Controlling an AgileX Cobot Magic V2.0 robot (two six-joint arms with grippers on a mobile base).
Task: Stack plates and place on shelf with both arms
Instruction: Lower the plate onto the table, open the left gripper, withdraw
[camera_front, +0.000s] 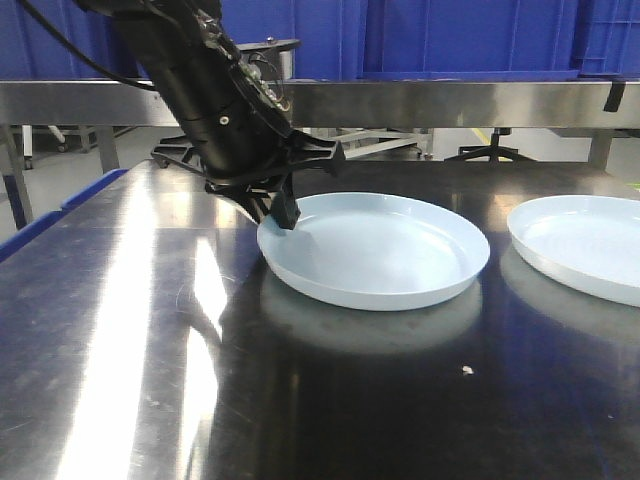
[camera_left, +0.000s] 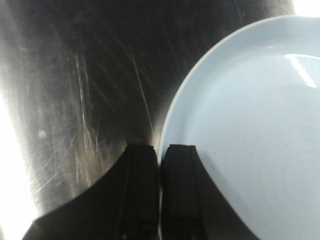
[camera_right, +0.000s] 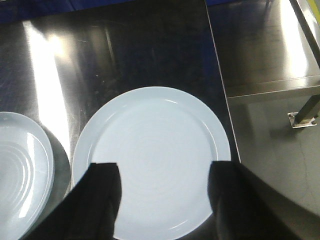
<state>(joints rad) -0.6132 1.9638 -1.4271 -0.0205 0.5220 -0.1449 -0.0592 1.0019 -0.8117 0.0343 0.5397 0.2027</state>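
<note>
Where the dark, scratched steel table (camera_front: 150, 350) is seen from the front, two pale bluish-white plates are shown lying close together on it. The first plate (camera_front: 390, 250) is placed near the middle. The second plate (camera_front: 590, 245) is cut off by the right edge of the view.

The left arm (camera_front: 215, 90) is angled down from the upper left, and the left gripper (camera_front: 283, 212) is closed on the left rim of the first plate. In the left wrist view its two black fingers (camera_left: 142, 190) are seen drawn almost together with the rim pinched between them, one finger outside over the table and one just inside the plate's edge. Whether that rim is raised off the table cannot be told.

In the right wrist view the right gripper (camera_right: 164, 167) is held spread wide above the second plate with nothing grasped, one finger shown over each side of it. Blue crates (camera_front: 450, 35) are lined up above a steel rail (camera_front: 450, 103) behind the table.
</note>
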